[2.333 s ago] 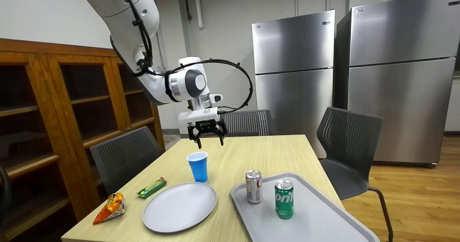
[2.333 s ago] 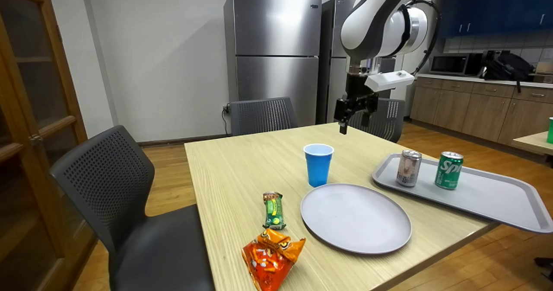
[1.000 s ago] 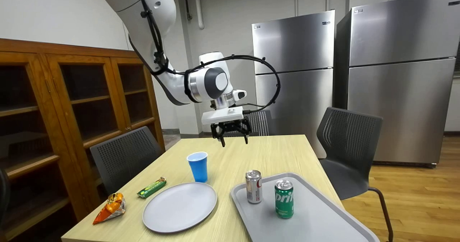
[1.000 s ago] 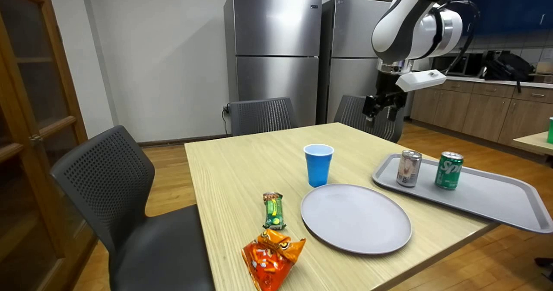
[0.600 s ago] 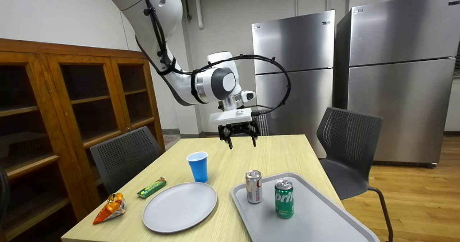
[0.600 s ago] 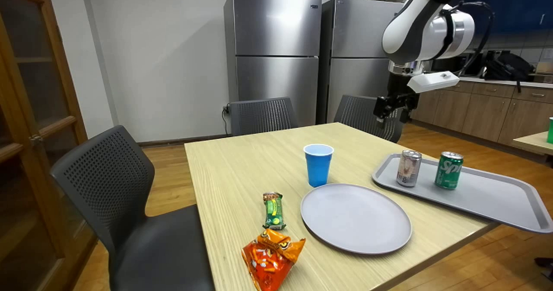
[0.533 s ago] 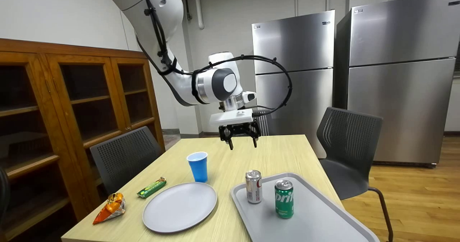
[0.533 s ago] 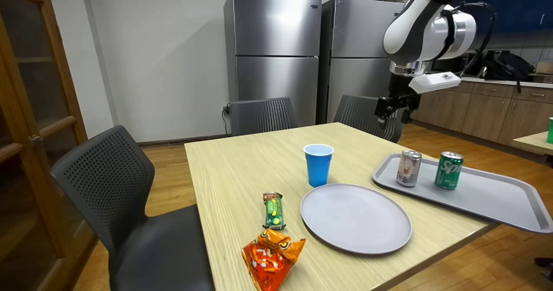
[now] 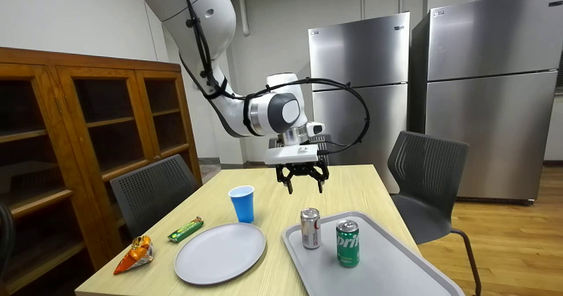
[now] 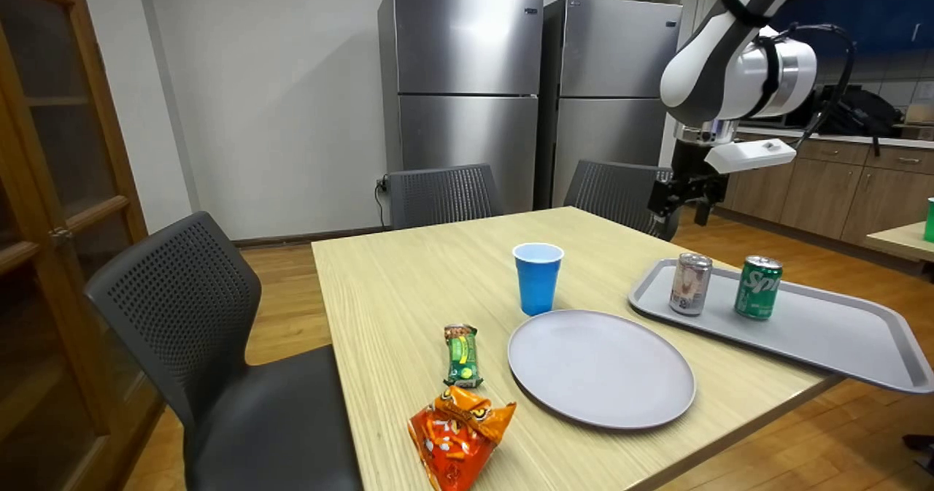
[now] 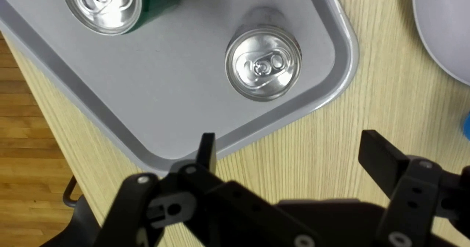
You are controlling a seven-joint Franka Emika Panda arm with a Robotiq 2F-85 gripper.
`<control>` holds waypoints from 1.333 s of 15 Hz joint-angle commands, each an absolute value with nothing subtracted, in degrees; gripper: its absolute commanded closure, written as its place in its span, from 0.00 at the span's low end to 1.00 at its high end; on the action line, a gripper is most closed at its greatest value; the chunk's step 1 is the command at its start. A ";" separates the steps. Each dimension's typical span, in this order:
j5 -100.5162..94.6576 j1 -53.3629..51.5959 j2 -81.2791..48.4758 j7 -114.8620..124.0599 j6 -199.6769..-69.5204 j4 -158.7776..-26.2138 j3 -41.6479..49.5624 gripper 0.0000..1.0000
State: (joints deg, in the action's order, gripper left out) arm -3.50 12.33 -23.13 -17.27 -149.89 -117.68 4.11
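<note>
We see a pale wood-grained table (image 9: 272,208), a dark chair (image 9: 426,173) beside it, steel fridges (image 9: 360,54) behind. A silver can (image 9: 311,234) (shiny on top) stands upright on the grey tray (image 9: 391,269), near but apart from the wide-spread gripper (image 9: 305,189).

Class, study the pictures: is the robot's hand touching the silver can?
Apart. In the wrist view, bare tray shows plainly between the silver can and the open hand.
</note>
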 commanded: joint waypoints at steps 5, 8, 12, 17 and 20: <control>-3.02 12.99 -26.21 -17.87 -149.73 -116.82 4.21 0.00; -3.22 12.93 -27.07 -17.71 -149.69 -116.46 4.26 0.00; -3.45 12.88 -27.97 -17.41 -149.43 -116.12 4.46 0.00; -3.73 12.80 -28.82 -17.05 -149.20 -116.13 4.83 0.00; -3.94 12.86 -29.28 -16.95 -149.14 -116.27 5.25 0.00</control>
State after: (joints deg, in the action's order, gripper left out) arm -3.50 12.41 -28.68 -17.25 -149.90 -117.24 5.15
